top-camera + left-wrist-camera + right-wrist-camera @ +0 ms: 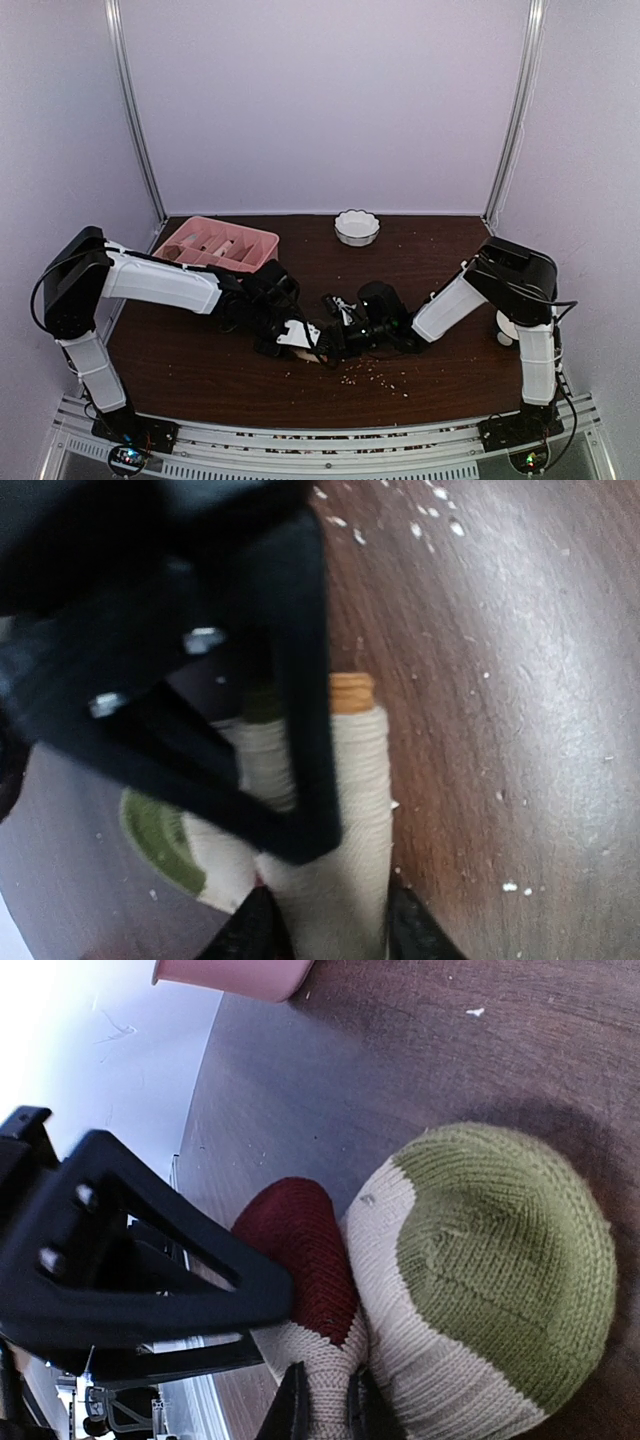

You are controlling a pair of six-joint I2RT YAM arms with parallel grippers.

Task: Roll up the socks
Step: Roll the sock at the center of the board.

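The socks (340,810) lie as a cream ribbed bundle on the brown table, with a green patch (160,840) on one side and a tan edge at the far end. My left gripper (335,930) has a finger pressed against each side of the bundle. In the right wrist view the socks (500,1260) show a green patch and a dark red patch (300,1240). My right gripper (330,1405) is shut on the cream knit below the red patch. From above, both grippers (300,340) (332,335) meet at the table's middle and hide nearly all of the socks.
A pink compartment tray (215,245) stands at the back left and a white scalloped bowl (357,227) at the back middle. Pale crumbs (380,375) are scattered on the table in front of the grippers. A white round thing (505,327) sits by the right arm.
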